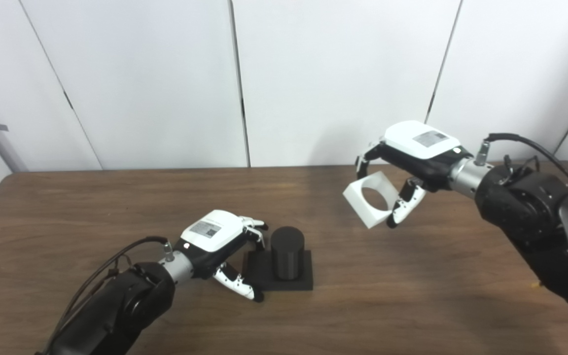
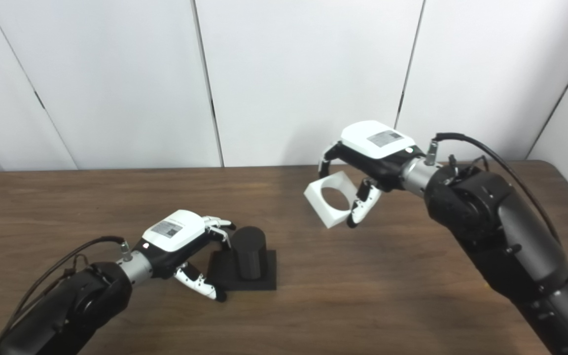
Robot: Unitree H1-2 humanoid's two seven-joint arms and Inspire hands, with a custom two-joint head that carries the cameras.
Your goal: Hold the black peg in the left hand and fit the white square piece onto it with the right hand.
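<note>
L robot hand (image 1: 215,241) on counter (image 1: 412,276), fingers apart round base edge of black peg (image 1: 287,254), grip unclear | R robot hand (image 1: 414,153) gripping white square piece (image 1: 370,199) midair, well apart from peg

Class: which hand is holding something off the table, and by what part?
The right hand holds the white square piece by two opposite sides, clear of the table.
</note>
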